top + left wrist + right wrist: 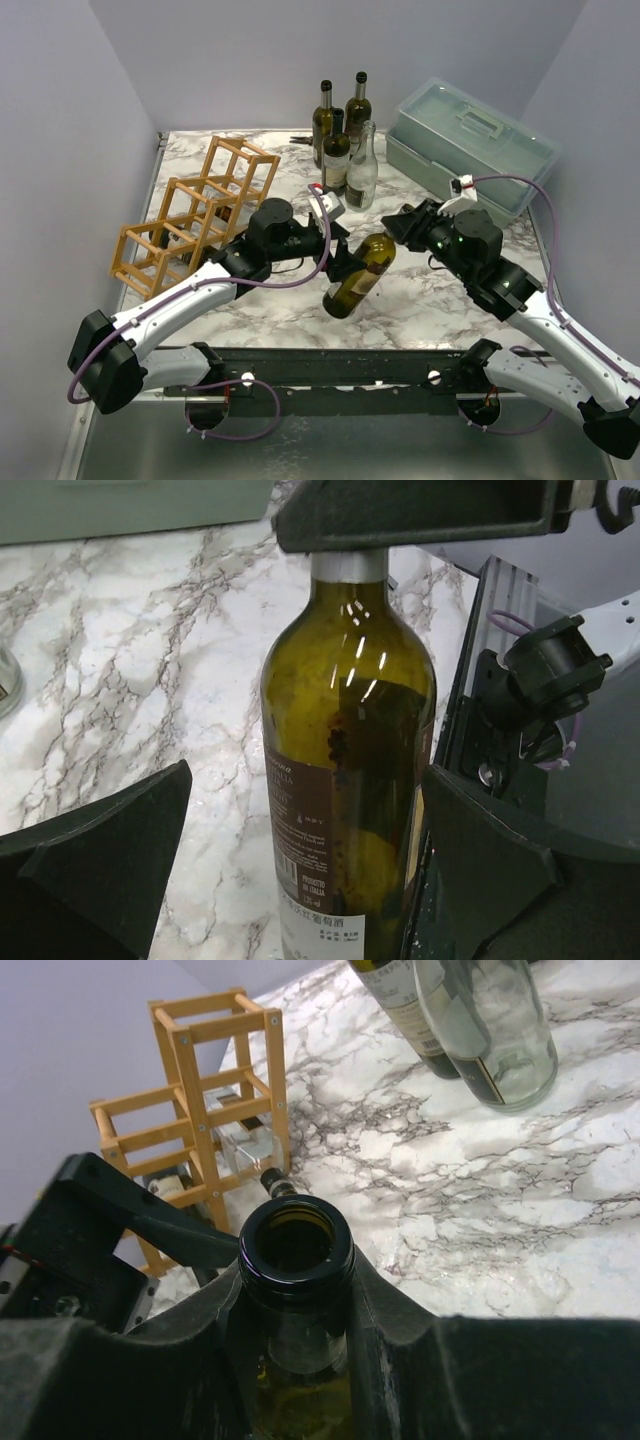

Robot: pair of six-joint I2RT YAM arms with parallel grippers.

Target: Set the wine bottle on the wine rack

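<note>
At the left of the overhead view stands the wine rack (195,215). My left pincer (340,258) is spread either side of the wine bottle (362,275) at mid-frame, not yet gripping. My right pincer (408,228) pinches its neck. I should close the left squarely on the body before the right lets go.

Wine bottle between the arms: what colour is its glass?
The wine bottle is olive-green, clearest in the left wrist view.
</note>
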